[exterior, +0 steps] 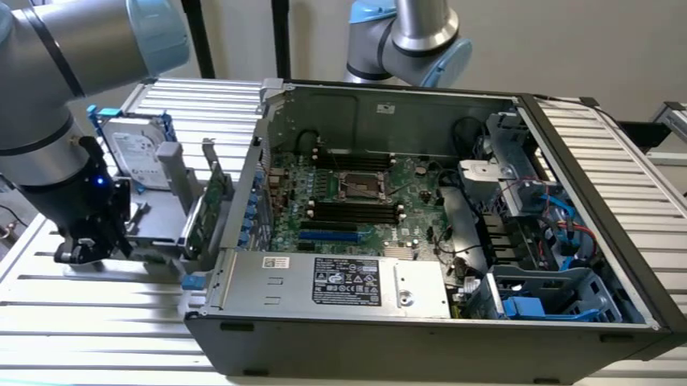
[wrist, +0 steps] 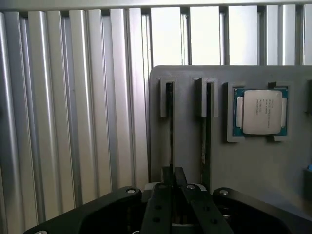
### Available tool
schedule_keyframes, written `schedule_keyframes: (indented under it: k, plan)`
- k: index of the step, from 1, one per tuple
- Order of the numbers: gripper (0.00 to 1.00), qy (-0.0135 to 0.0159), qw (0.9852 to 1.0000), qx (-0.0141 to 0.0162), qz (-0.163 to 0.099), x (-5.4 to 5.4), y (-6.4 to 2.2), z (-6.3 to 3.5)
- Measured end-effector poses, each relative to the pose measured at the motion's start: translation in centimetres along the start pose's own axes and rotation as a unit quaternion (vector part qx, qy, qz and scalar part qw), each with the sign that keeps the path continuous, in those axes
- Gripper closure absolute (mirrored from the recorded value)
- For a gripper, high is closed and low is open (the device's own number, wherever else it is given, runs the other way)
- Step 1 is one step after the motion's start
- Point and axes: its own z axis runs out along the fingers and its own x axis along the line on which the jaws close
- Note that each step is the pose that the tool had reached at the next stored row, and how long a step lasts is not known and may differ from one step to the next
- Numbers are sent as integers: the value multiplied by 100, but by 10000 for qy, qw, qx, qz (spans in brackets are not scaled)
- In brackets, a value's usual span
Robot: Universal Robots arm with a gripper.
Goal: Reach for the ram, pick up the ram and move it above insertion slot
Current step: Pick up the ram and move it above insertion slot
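Pinching the ram (wrist: 171, 122) by its thin edge, the end effector (wrist: 173, 171) is standing over the gray holder (wrist: 187, 107); bare desk (exterior: 108, 322) is lying open at its six o'clock in the exterior view.

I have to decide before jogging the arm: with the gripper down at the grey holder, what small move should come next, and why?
Probably a slow, straight lift. The gripper has its fingers apparently closed on the ram, which sits edge-on in a groove of the grey holder. A second stick stands in the parallel groove beside it, so a sideways pull could bind.
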Motion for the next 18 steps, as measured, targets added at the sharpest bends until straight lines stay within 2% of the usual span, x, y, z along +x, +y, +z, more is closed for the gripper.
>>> schedule_keyframes:
  k: [3, 5, 11, 18]
  plan:
    - [86, -40, 10000, -2, -1, -3, 2, -46]
    - [86, -55, 10000, -3, -4, -4, 2, -85]
    - [86, -72, 10000, -5, -32, -12, 5, -259]
    - [86, -109, 9998, -16, -182, -25, -20, -536]
